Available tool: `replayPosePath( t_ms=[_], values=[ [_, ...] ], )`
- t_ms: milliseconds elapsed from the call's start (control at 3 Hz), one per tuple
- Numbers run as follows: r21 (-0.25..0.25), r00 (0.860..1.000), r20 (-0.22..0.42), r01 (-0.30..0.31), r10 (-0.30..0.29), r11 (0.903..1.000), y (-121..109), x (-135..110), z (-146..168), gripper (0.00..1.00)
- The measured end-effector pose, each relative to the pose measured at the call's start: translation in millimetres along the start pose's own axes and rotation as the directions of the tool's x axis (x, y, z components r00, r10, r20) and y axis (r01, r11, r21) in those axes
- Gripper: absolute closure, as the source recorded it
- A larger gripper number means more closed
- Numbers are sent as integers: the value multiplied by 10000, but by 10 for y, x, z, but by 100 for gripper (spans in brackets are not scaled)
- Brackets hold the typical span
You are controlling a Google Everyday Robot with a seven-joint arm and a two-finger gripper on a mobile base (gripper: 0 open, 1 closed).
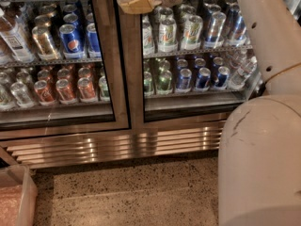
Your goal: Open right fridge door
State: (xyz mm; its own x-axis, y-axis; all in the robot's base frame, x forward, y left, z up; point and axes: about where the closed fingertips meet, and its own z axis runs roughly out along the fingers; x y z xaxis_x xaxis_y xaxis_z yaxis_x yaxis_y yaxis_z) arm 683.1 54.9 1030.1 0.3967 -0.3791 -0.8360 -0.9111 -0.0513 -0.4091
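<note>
The end effector point(136, 2) sits at the very top of the camera view, a tan piece at the end of the white arm point(263, 36), which reaches in from the right. Whether it is released or clenched cannot be told from here. It lies in front of the upper left edge of the right fridge door point(133, 79), over the steel upright where that door meets its twin; whether it touches the steel is not clear.

The right fridge door runs down from the end effector and out to the right of it, with its glass pane below and to the right. It looks shut, level with the left door point(106, 79) beside it. Behind its glass, a shelf just below the end effector carries pale green-and-white cans point(176, 32) and taller silver ones, and the shelf under that holds green and blue cans point(202, 79), with clear plastic bottles point(240, 72) at the far right.

Behind the left door stand Pepsi cans point(70, 39) and, one shelf lower, red-orange cans point(66, 88).

Under both doors runs a ribbed steel grille point(117, 147), then a speckled floor point(131, 192). The robot's white body point(263, 168) fills the lower right corner, and a pale bin point(16, 192) shows at the lower left.
</note>
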Motion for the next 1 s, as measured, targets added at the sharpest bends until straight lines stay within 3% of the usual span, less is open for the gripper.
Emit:
replayPosePath(
  t_ms=[1000],
  values=[
    [-12, 10000, -59, 9, -10, 10000, 45, -19, -21, 100]
  ],
)
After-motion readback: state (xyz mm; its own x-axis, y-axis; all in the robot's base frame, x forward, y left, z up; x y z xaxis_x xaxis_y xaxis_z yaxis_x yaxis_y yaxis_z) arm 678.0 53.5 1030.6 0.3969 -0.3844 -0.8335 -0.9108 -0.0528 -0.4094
